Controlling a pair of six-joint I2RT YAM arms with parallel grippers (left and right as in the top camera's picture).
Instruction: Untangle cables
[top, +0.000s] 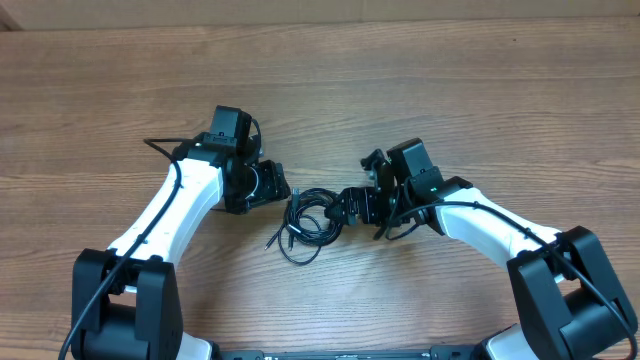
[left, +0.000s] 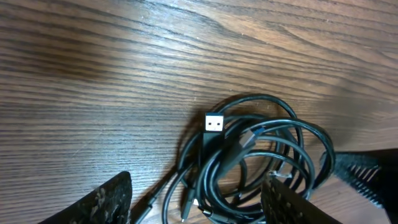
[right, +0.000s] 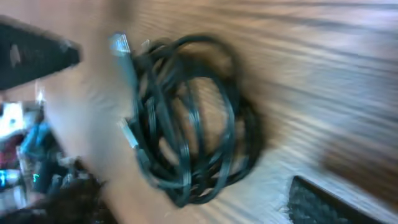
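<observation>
The cables (top: 309, 222) lie as one loose coil on the wooden table (top: 420, 80), just below the middle of the overhead frame, one strand trailing toward the lower left. The left gripper (top: 282, 187) sits at the coil's upper left, jaws apart and holding nothing, with a square plug (left: 213, 123) ahead of its fingers. The right gripper (top: 350, 207) is at the coil's right edge, jaws spread wide, and its blurred wrist view shows neither finger touching the coil.
</observation>
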